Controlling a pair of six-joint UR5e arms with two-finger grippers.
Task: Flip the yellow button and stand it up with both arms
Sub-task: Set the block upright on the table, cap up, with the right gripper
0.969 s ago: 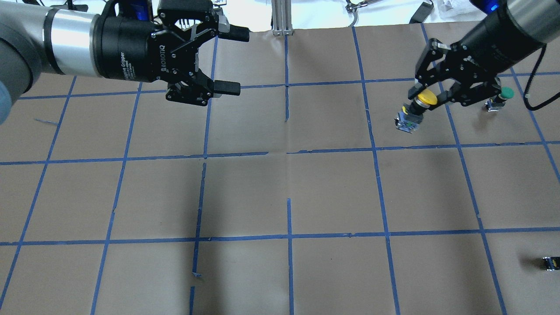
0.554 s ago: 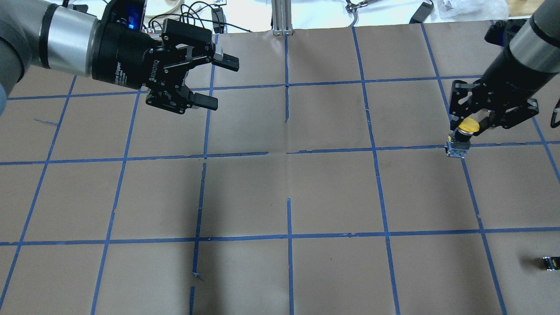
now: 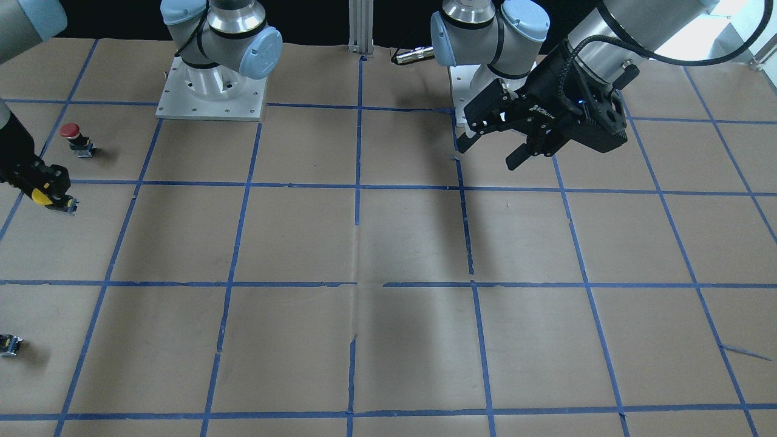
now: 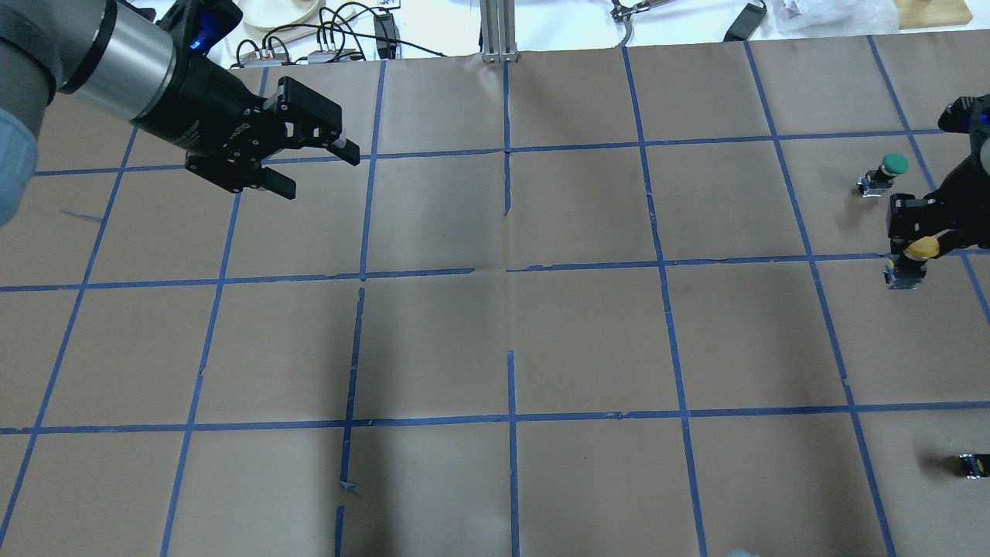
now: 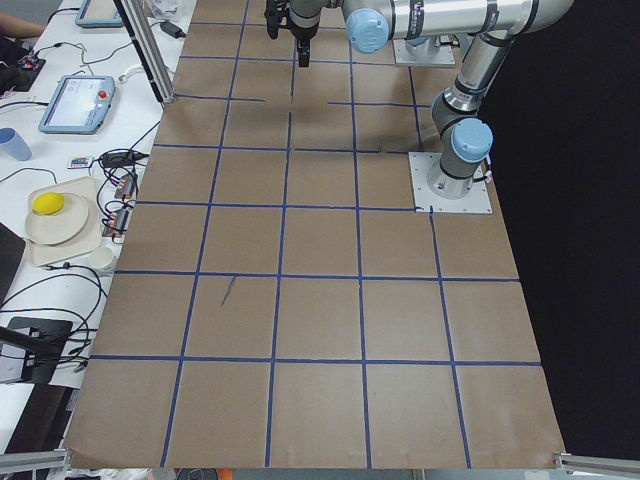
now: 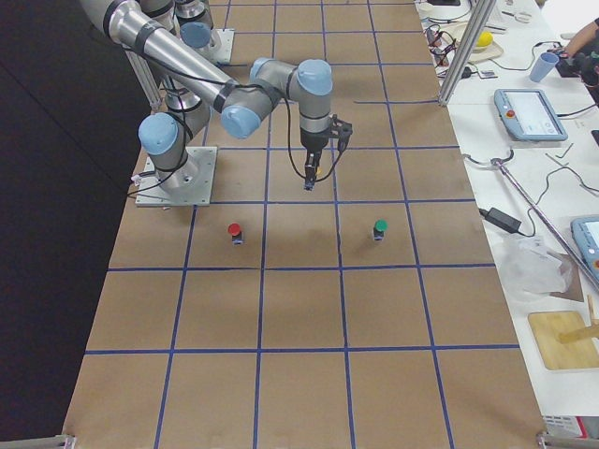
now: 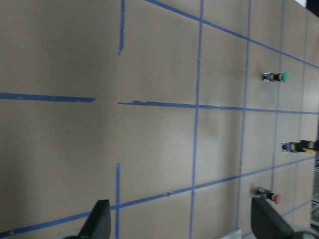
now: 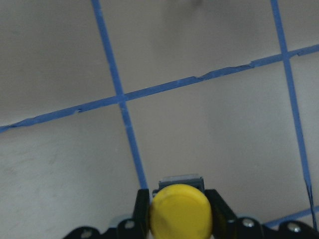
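Brown-papered table (image 4: 433, 348), blue tape grid (image 4: 588, 267), green-capped button (image 4: 882, 175) and red-capped button (image 3: 74, 139) near its right edge.

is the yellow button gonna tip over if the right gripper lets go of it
Likely top-heavy: the yellow button carries a wide round cap on a small blocky body, so it may tip if released off-level. It looks rigid; the right gripper pinches the cap without visible squashing. On its side, the round cap might roll.

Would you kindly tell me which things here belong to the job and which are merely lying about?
Belonging to the job:
yellow button, gripped by the right pincer
left pincer, open, far from it

Lying about:
green button
red button
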